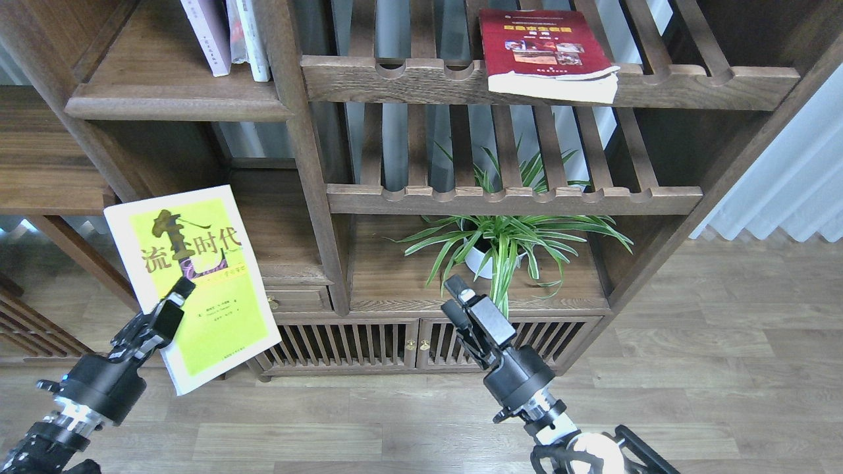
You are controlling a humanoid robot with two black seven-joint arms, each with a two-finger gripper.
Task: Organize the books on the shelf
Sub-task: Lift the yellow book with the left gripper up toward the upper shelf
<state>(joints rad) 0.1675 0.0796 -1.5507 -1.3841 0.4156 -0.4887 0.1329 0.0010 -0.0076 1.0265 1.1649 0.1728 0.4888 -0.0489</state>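
My left gripper (176, 297) is shut on the yellow-green book (207, 309) with big black characters, held tilted in the air at the lower left, in front of the cabinet. The dark red book (539, 49) lies flat on the upper slatted rack at the top right, overhanging its front rail. The pale lavender-white book (207, 33) stands upright on the solid dark-brown shelf (174, 105) at the top left. My right gripper (456, 299) hangs empty in front of the lower cabinet doors; its fingers look close together.
Two white books (249, 36) stand beside the lavender one. A potted spider plant (497, 247) sits in the lower middle compartment. Two slatted racks (514, 197) with scalloped rails cross the middle. A curtain (784, 178) hangs at the right.
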